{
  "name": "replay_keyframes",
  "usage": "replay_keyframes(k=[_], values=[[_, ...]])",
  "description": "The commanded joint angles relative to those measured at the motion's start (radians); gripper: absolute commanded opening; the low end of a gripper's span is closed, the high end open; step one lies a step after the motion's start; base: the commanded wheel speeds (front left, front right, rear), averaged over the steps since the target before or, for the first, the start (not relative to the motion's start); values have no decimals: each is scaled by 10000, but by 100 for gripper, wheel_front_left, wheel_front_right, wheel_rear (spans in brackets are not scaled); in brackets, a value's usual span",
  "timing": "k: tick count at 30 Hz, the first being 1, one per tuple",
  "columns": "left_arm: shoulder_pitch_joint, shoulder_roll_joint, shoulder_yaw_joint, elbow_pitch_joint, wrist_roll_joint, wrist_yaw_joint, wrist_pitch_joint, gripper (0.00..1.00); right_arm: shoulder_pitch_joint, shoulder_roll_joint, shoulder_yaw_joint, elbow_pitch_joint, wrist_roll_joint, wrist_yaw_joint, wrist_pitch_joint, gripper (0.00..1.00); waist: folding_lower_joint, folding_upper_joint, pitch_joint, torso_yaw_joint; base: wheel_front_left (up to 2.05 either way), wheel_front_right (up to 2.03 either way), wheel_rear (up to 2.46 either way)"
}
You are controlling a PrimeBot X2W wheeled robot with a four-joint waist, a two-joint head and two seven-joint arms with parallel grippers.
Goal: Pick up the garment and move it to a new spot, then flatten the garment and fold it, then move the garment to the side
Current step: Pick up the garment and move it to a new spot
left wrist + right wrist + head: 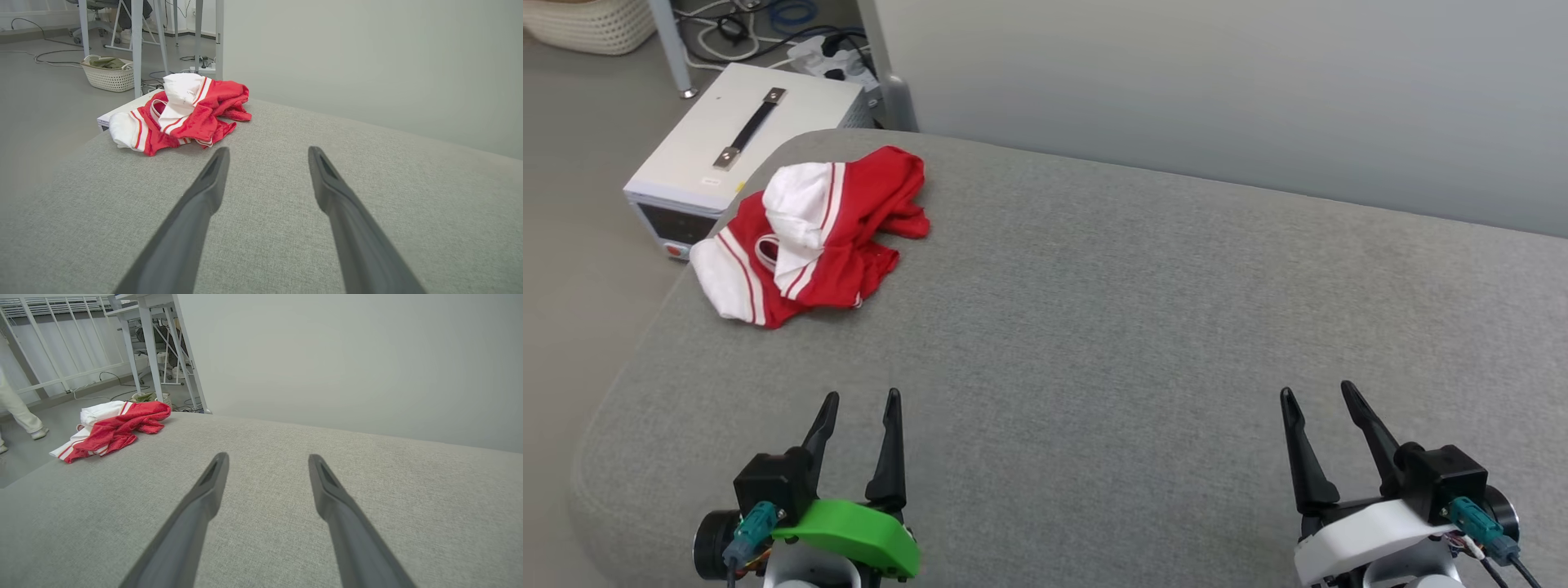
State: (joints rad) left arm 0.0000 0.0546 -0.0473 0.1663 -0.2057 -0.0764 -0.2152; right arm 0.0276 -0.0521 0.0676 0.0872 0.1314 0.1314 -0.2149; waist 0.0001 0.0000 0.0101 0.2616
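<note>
The garment (817,233) is a crumpled red shirt with white sleeves and red-white striped trim, heaped at the far left corner of the grey cushioned surface (1143,327). It also lies ahead and left in the left wrist view (184,112) and far left in the right wrist view (114,430). My left gripper (862,400) hovers open near the front edge, well short of the garment, fingers empty. At the front right my right gripper (1319,392) is open and empty too, far from the cloth.
A white box with a black handle (735,139) stands on the floor just past the garment's corner. Cables and a power strip (833,57) lie behind it. A woven basket (108,73) and table legs (137,41) stand beyond. A person's leg (18,412) shows at the left.
</note>
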Motion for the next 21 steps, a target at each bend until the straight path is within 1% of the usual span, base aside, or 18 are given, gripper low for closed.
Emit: replay_keyframes(k=[1, 8, 14, 17, 21], values=[[149, -38, 49, 117, -172, -92, -147, 100, 94, 15, 117, 80, 145, -7, -155, 100, -1, 0, -17, 889, 0, 0, 0], [162, -41, -49, 241, -336, -173, -293, 100, 88, 17, 336, 193, 238, -7, -300, 100, -1, 0, 3, 1716, 0, 0, 0], [217, -43, -160, 332, -478, -224, -417, 100, 119, 18, 459, 282, 319, -7, -422, 100, -1, 0, -12, 2264, 0, 0, 0], [238, -43, -179, 347, -506, -243, -465, 100, 140, 19, 483, 304, 356, -7, -469, 100, -1, 0, -20, 2451, 0, 0, 0], [251, -43, -134, 287, -480, -250, -465, 100, 133, 19, 505, 290, 359, -7, -469, 100, -1, 0, -6, 2513, 0, 0, 0]])
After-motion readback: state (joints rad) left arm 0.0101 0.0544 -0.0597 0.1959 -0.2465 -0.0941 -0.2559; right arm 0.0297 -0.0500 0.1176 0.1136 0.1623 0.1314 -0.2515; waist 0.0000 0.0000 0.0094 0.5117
